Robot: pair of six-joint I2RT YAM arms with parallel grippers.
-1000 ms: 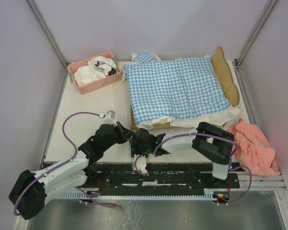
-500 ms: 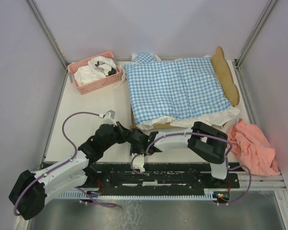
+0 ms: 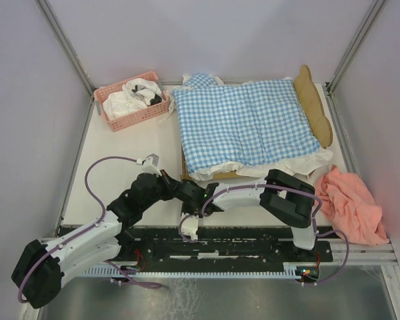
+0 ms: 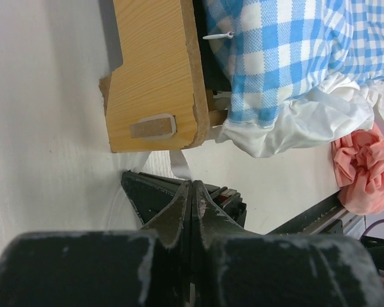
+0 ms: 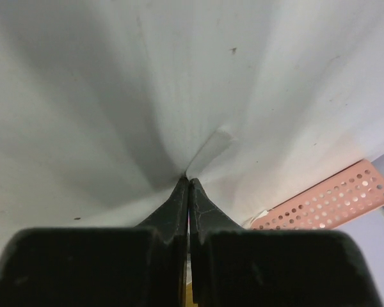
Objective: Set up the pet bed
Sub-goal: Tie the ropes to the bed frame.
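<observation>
The pet bed [image 3: 315, 107] stands at the back right, its wavy wooden headboard on the right. Blue-white gingham bedding [image 3: 243, 123] covers it, with a white sheet [image 3: 300, 162] spilling out beneath. The left wrist view shows its wooden footboard [image 4: 153, 70]. My right gripper [image 3: 193, 200] is shut at the white table top. My left gripper [image 3: 182, 189] is shut [image 4: 192, 184], its tips well above the right gripper's in front of the footboard.
A pink basket [image 3: 132, 100] with white and black cloths stands at the back left and also shows in the right wrist view [image 5: 333, 198]. A crumpled pink cloth [image 3: 350, 203] lies at the front right. Metal frame posts edge the table.
My right gripper has closed, below the left gripper's tips. The left arm has barely moved. The bed and bedding have not moved.
</observation>
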